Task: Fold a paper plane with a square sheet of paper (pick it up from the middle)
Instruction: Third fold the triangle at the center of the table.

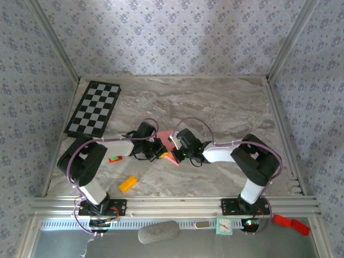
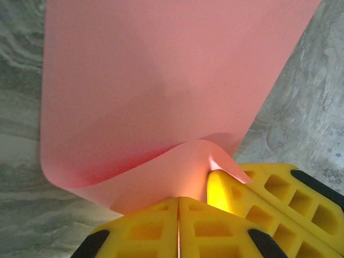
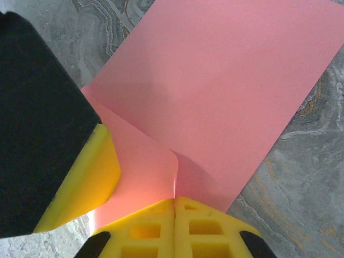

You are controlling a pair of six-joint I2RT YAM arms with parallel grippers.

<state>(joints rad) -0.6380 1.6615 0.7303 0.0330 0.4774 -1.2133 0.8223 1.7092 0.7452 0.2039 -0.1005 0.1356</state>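
One paper (image 1: 165,136), right of and nearer than the checkerboard (image 1: 94,108). Two grippers: left gripper (image 2: 178,200) and right gripper (image 3: 174,200), each clamped on the paper's curled-up near edge, side by side. Both arms bent inward, elbows out. One orange block (image 1: 128,184) and one red-green block (image 1: 115,158), both nearer than the checkerboard.

The far and right stretches of the desk (image 1: 226,102) lie bare and open to a reach. A chessboard (image 1: 94,108) takes the far left corner. Near the left arm, a red-and-green block (image 1: 115,159) and an orange block (image 1: 128,184) lie in the way. At centre the left gripper (image 2: 178,220) and right gripper (image 3: 174,215), jaws pinched on the square sheet of paper (image 1: 165,135), crowd close together.
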